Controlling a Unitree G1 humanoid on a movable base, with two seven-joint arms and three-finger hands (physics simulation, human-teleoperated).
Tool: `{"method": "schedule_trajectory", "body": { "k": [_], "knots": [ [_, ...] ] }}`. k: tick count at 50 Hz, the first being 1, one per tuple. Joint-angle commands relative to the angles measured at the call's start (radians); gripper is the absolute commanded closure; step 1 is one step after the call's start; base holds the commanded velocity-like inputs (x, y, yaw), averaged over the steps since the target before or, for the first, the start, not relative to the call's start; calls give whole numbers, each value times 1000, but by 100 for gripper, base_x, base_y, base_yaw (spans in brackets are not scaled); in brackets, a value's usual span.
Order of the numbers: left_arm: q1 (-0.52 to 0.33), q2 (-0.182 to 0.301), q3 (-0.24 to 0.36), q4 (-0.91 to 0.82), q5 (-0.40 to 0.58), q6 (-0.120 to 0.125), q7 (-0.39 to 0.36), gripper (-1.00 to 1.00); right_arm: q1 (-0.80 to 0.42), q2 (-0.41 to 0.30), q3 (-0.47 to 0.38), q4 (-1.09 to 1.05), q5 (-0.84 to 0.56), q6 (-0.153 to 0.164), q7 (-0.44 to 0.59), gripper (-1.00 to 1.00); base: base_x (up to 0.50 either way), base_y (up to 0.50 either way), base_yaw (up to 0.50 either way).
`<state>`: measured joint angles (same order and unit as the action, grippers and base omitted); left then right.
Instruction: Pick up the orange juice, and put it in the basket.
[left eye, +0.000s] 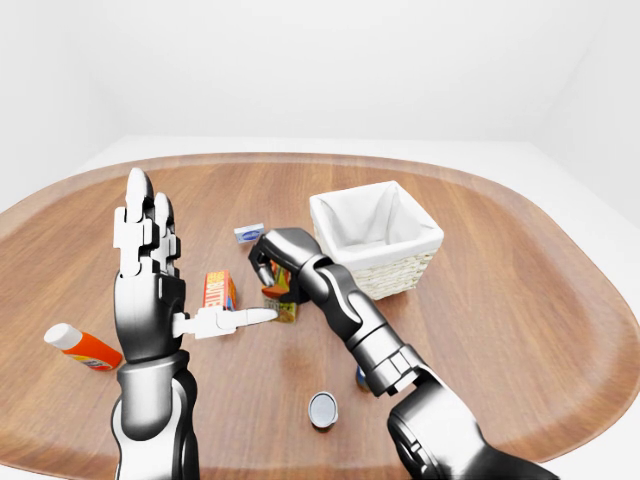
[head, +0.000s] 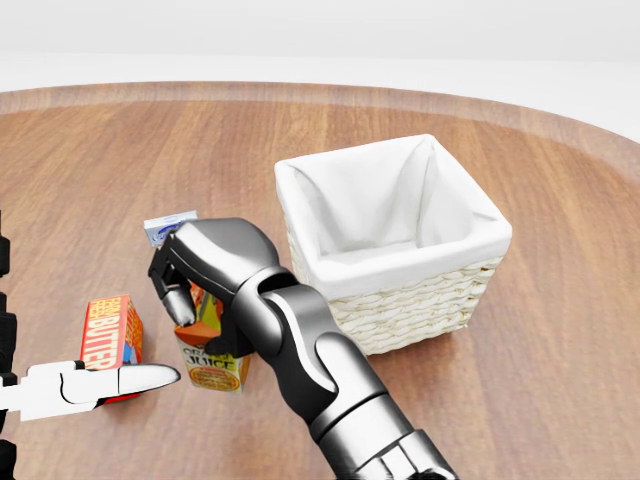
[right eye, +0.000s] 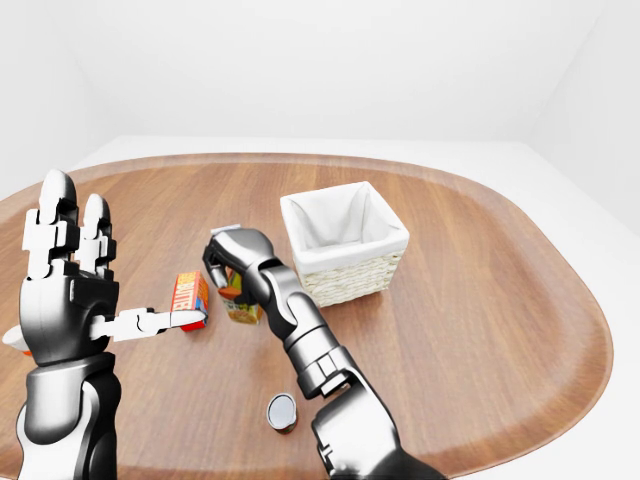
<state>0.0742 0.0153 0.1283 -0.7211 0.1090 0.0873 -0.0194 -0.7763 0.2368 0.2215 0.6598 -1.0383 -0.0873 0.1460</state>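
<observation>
1. Where the right hand (head: 200, 275) curls its fingers round the carton's upper half, the orange juice carton (head: 210, 350) stands nearly upright, long axis vertical, label toward the head view's bottom.
2. Whether its base touches the counter (head: 560, 330) is unclear.
3. White-lined wicker basket (head: 395, 245) sits just right of it.
4. Butter box (head: 110, 338) stands to its left; a small blue box (head: 165, 228) shows above the hand.
5. Left hand (left eye: 150, 270) is raised, fingers held together, holding nothing.
6. An orange-and-white bottle (left eye: 80, 347) and a can (left eye: 322, 409) lie well apart.

Right hand (head: 205, 275) fingers curled shut; left hand (left eye: 145, 275) raised, fingers together.
</observation>
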Motion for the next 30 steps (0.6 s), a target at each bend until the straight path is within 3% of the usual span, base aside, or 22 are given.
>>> {"method": "schedule_trajectory", "body": {
  "k": [1, 30],
  "knots": [
    [0, 0, 0, 0, 0, 0, 0, -100, -116, -14, -34, 48, 33, 0, 3, 100, 0, 0, 0],
    [0, 0, 0, 0, 0, 0, 0, -100, -369, -19, -77, 182, 171, 0, 87, 100, 0, 0, 0]
  ]
}}
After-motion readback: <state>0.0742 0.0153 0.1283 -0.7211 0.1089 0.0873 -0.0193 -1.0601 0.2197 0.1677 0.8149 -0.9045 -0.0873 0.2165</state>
